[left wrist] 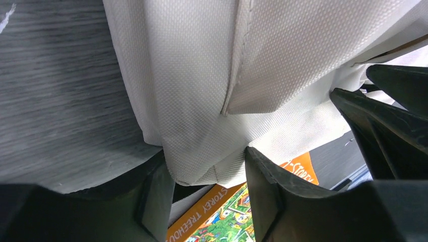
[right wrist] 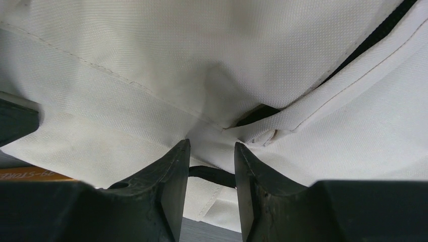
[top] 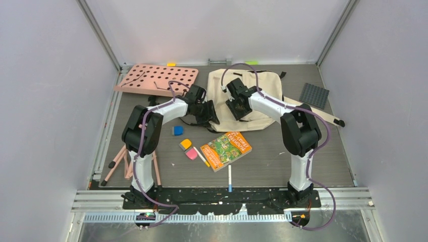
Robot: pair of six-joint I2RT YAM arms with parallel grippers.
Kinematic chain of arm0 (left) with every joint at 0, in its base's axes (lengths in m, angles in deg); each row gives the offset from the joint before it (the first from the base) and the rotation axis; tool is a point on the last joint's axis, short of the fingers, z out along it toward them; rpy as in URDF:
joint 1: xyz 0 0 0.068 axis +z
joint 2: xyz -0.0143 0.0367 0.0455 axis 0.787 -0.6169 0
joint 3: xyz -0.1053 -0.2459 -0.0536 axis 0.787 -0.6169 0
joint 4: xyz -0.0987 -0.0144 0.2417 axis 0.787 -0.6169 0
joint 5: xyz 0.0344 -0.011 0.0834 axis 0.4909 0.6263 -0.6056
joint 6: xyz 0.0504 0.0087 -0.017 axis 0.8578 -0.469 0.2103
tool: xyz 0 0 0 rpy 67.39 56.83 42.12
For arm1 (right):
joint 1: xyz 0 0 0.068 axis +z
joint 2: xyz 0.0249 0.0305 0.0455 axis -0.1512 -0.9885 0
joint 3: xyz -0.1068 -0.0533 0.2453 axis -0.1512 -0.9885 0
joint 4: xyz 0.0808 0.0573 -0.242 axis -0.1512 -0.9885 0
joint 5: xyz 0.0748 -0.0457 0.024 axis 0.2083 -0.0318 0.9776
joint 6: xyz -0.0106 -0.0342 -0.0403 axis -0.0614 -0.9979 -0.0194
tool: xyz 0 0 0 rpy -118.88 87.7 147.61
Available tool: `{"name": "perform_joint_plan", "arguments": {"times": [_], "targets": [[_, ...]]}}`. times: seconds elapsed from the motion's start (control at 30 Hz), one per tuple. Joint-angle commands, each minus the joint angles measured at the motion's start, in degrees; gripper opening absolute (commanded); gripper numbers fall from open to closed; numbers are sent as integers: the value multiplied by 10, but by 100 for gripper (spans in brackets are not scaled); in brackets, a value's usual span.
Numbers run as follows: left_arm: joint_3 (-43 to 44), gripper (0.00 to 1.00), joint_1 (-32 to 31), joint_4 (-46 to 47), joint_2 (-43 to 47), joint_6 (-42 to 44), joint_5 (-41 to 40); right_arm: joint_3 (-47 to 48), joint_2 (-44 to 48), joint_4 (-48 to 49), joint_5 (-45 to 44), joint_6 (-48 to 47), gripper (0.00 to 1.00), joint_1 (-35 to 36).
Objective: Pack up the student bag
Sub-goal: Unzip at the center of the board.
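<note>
left gripper (left wrist: 206, 169) closing on student bag (left wrist: 192, 75), right gripper (right wrist: 211, 151) too

student bag (right wrist: 212, 50): ran past the top edge in both wrist views
book (left wrist: 214, 222): title was partly covered by fabric
left gripper (left wrist: 206, 154): grip was unclear

Top external: fixed, high behind near edge of desk (top: 282, 161), faces down and toward far side; distant, whole-scene view.
Left wrist: behind left gripper (left wrist: 204, 171), very close on student bag (left wrist: 192, 75) near-left corner.
Right wrist: behind right gripper (right wrist: 212, 151), equally close.
Shared by all three: student bag near edge, orange book (left wrist: 222, 217).
</note>
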Motion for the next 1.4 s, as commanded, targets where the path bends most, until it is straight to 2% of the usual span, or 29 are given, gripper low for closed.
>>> {"name": "perform_joint_plan", "arguments": {"times": [0.0,0.17,0.4,0.63,0.73,0.8,0.97,1.03,1.23,1.37], "targets": [[27,49,3,12,-9,-4,8,-9,-4,4,-35,-13,42,5],[25,34,4,11,-4,1,-2,-11,-7,-1,-33,-15,32,9],[19,33,11,14,4,1,-7,-29,9,-5,-11,-20,43,17],[18,31,14,20,2,-2,-2,-36,10,-8,-3,-29,43,25],[17,27,15,22,3,-2,-1,-41,14,-7,-2,-30,43,29],[15,23,15,24,4,-1,-1,-42,12,-9,-11,-29,37,32],[14,12,20,24,10,4,-8,-53,11,-9,-64,-25,9,35],[14,10,22,21,16,10,-15,-57,19,-8,-86,-23,2,35],[14,0,28,17,45,43,-31,-76,79,-3,-193,-1,1,35],[19,0,30,-5,69,89,-60,-93,125,0,-267,13,1,35]]}}
